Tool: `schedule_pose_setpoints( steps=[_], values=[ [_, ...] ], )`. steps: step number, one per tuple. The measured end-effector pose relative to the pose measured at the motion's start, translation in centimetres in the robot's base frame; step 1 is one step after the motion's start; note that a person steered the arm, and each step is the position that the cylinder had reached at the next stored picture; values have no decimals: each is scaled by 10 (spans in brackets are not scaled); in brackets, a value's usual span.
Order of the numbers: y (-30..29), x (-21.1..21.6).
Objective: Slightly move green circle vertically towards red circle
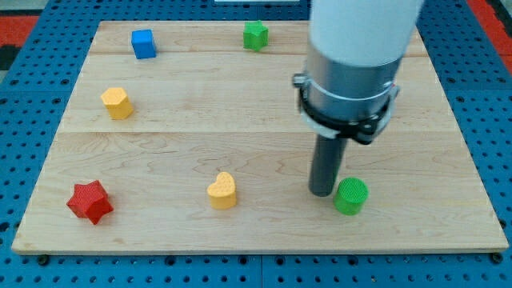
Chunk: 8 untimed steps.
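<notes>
The green circle (351, 196) lies on the wooden board (256, 136) at the lower right. My tip (323, 192) rests on the board just left of the green circle, touching or almost touching its left side. No red circle shows in this view; the arm's wide grey body (356, 56) covers part of the board's upper right.
A red star (90, 202) lies at the lower left and a yellow heart (222, 191) at the lower middle. A yellow hexagon (117, 102) is at the left, a blue cube (143, 43) at the upper left, and a green star (255, 34) at the top middle.
</notes>
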<state>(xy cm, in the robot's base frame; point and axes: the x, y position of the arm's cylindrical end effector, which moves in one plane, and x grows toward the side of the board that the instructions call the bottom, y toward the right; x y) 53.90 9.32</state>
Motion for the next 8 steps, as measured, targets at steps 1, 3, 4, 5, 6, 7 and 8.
schedule_pose_setpoints(
  steps=[1, 3, 4, 5, 6, 7, 8],
  values=[
    [42, 18],
    [-16, 79],
    [10, 79],
    [95, 65],
    [99, 61],
    [98, 76],
    [145, 72]
  ],
)
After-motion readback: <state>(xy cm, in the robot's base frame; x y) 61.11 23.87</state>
